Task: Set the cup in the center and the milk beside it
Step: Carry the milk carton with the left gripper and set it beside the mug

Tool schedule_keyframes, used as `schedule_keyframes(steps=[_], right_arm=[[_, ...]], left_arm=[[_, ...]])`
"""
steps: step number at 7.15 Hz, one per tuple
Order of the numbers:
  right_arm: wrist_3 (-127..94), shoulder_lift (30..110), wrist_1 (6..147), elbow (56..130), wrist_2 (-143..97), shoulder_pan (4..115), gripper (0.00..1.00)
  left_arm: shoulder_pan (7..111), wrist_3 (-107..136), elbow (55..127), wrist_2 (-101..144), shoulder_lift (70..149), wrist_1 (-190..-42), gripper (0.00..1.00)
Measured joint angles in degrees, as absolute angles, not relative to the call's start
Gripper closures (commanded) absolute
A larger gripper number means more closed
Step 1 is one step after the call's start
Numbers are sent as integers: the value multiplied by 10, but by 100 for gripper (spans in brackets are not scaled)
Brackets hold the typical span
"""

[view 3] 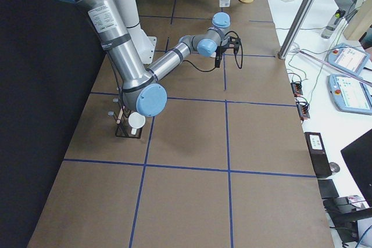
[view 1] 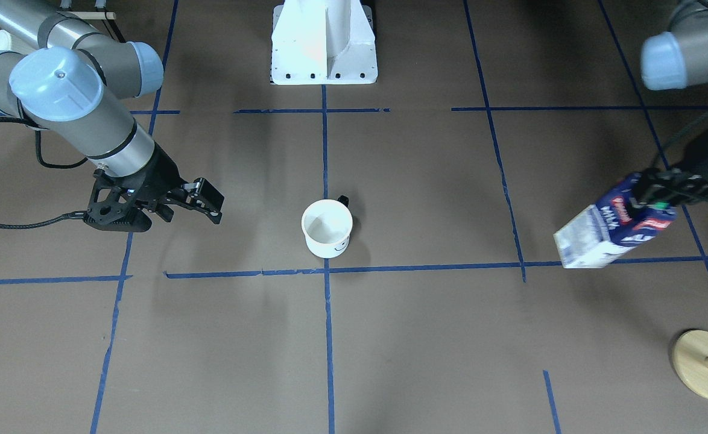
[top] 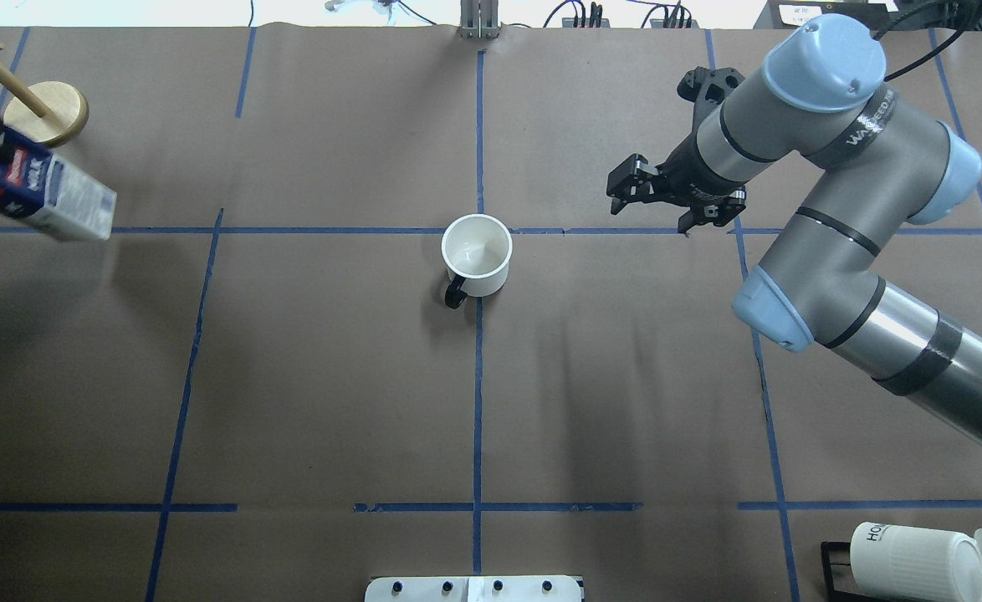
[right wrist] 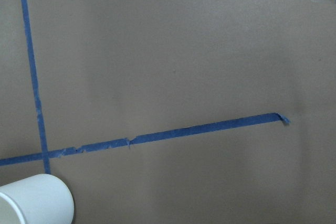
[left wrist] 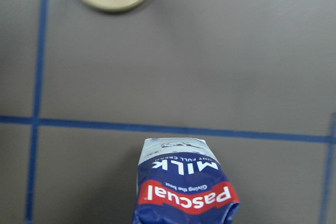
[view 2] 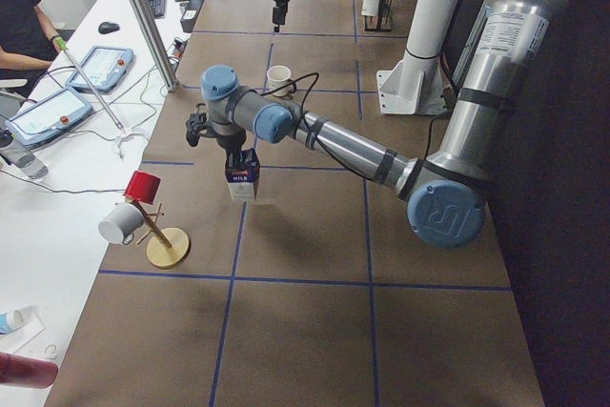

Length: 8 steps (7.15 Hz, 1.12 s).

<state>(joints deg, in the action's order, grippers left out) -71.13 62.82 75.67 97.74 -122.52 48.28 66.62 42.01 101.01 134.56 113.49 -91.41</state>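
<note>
The cup [view 1: 327, 228], a smooth white mug with a black smiley and a dark handle, stands upright just by the center tape cross [top: 479, 231]. It also shows in the overhead view [top: 477, 255] and at the bottom left of the right wrist view [right wrist: 34, 203]. My right gripper [view 1: 214, 208] is open and empty, off to the cup's side, apart from it. My left gripper [view 1: 649, 199] is shut on the top of the milk [view 1: 613, 226], a blue and white Pascual carton. It hangs above the table far out on my left [top: 35, 192], and the left wrist view shows it too [left wrist: 184, 182].
A wooden mug stand [view 1: 704, 364] with a red and a white mug [view 2: 124, 221] stands near the carton at the table's far left end. A ribbed HOME mug [top: 918, 560] sits on a black rack near my base on the right. The white robot base [view 1: 324, 42] is behind the cup.
</note>
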Motion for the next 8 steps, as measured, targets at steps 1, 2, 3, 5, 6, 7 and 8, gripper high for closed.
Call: schedule_keyframes(steps=[1, 2, 3, 5, 6, 7, 8], right_arm=[[-711, 637, 757, 985, -1218, 485, 0], [-710, 645, 757, 990, -1210, 485, 0], [-710, 650, 757, 992, -1203, 485, 0], [-710, 657, 757, 993, -1196, 484, 0], [-711, 659, 757, 993, -1195, 484, 0], [-711, 660, 757, 994, -1195, 484, 0], [-712, 661, 757, 994, -1194, 483, 0]], left_arm=[[596, 475, 1014, 1304, 1193, -908, 97], [528, 516, 1007, 1251, 1247, -901, 97], [471, 551, 985, 1207, 1299, -894, 96], [408, 597, 938, 1147, 1365, -891, 94], [397, 604, 928, 1135, 1374, -890, 92], [392, 607, 925, 1128, 1378, -888, 73], [391, 610, 923, 1125, 1379, -885, 1]])
